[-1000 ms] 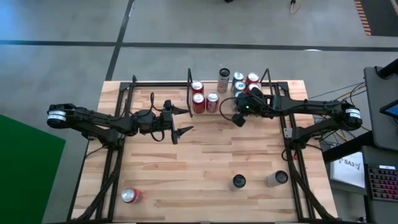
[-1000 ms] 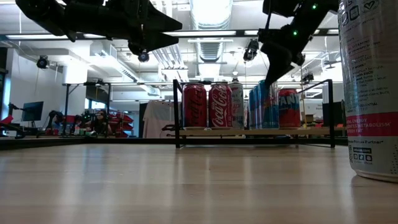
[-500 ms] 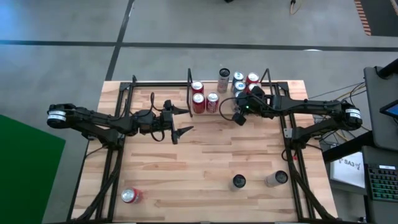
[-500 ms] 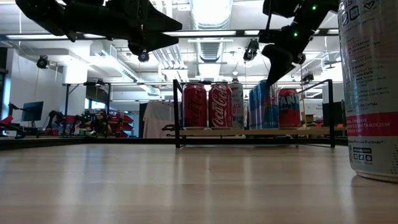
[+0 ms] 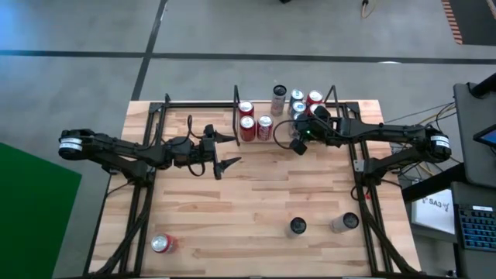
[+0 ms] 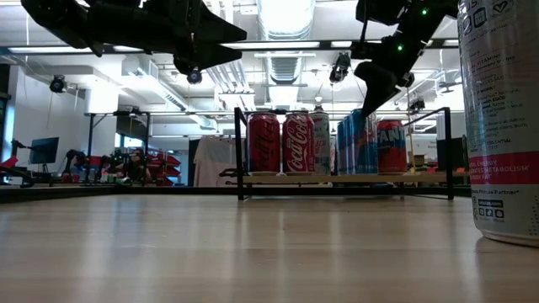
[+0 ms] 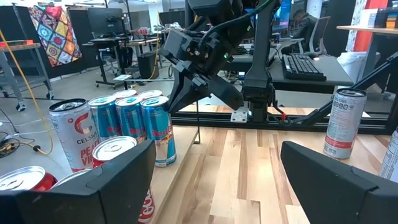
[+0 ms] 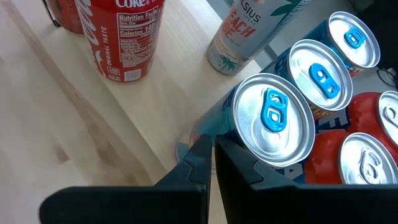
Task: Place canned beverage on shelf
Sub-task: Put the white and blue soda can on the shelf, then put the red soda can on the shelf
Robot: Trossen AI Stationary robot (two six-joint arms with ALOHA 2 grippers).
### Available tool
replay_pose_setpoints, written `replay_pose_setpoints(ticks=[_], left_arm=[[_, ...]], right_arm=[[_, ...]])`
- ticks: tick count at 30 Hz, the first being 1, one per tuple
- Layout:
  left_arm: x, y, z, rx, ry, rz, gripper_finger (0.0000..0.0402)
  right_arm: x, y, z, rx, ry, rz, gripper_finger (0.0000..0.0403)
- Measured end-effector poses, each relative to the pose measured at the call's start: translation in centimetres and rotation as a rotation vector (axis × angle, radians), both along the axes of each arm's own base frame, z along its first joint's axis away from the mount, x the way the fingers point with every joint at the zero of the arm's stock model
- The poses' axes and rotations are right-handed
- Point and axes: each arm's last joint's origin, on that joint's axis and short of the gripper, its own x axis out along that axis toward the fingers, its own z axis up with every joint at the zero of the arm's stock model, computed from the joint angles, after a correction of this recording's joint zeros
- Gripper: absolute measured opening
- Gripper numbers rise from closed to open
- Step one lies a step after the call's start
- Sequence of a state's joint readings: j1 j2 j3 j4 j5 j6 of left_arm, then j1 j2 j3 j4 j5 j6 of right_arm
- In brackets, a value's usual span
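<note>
— Fingers pressed together on the right hand [image 5: 295,147], nothing between them. It hangs above the front edge of the shelf [image 5: 267,140], just beside the blue cans [image 8: 273,118].

— And from the low camera?

— Same hand [image 6: 376,94], down at the front blue can [image 6: 354,141], fingertips just below its rim. Further along the shelf [image 6: 337,178] stand the red cola cans [image 6: 280,143], with a tall pale can behind them.

— What about the other arm?

— Left hand [image 5: 225,151] waits spread wide over the middle of the counter [image 5: 256,209], holding nothing, close by the left end of the shelf.

— Any cans off the shelf?

— Three. A red can [image 5: 162,244] stands upright near the front left corner of the counter, and a dark-topped can [image 5: 297,226] and a silver can [image 5: 343,223] stand near each other toward the front right.
</note>
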State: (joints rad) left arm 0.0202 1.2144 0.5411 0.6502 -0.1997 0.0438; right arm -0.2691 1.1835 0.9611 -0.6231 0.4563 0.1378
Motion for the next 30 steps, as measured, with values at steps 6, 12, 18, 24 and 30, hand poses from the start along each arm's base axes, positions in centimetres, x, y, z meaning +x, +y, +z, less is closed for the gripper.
replay_pose_setpoints(ticks=[6,12,18,24,30], left_arm=[[0.0,0.0,0.0,0.0,-0.001,0.0,0.0331],[0.0,0.0,0.0,0.0,-0.002,0.0,0.0331],[0.2,-0.3,0.5,-0.009,-0.019,-0.013,0.0331],[0.5,-1.3,1.6,-0.01,-0.05,-0.08,0.0331],[1.2,-2.4,3.3,-0.01,-0.044,-0.12,0.0331]], right_arm=[[-0.1,0.3,1.2,0.01,-0.04,0.014,0.0012],[-0.4,1.4,3.8,0.043,-0.146,0.068,0.0012],[-0.4,3.0,5.8,0.119,-0.25,0.162,0.0012],[-0.2,5.1,6.7,0.134,-0.289,0.246,0.0012],[0.0,7.4,6.7,0.154,-0.287,0.329,0.0012]])
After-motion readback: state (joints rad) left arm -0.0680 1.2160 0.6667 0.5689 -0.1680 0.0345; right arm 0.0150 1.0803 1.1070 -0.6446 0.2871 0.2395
